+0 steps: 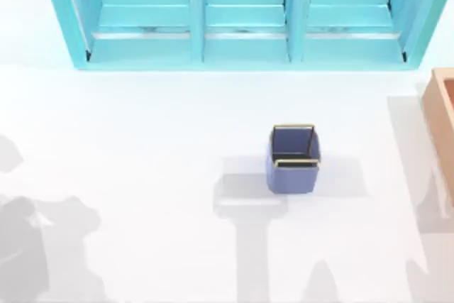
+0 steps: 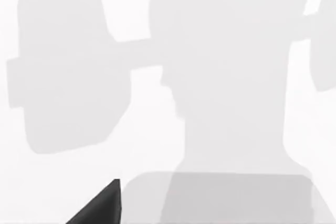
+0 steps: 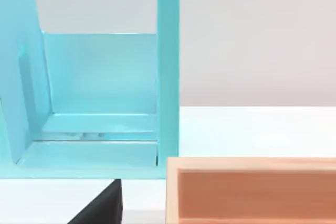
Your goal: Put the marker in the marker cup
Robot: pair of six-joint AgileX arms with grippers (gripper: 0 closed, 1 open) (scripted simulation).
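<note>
Marker cup [image 1: 294,160], small, blue, gold-rimmed, stands upright right of table centre, at six o'clock from the teal shelf unit [image 1: 241,15]. I cannot tell either gripper's finger state. Risk: a careless approach could topple the light cup.
</note>
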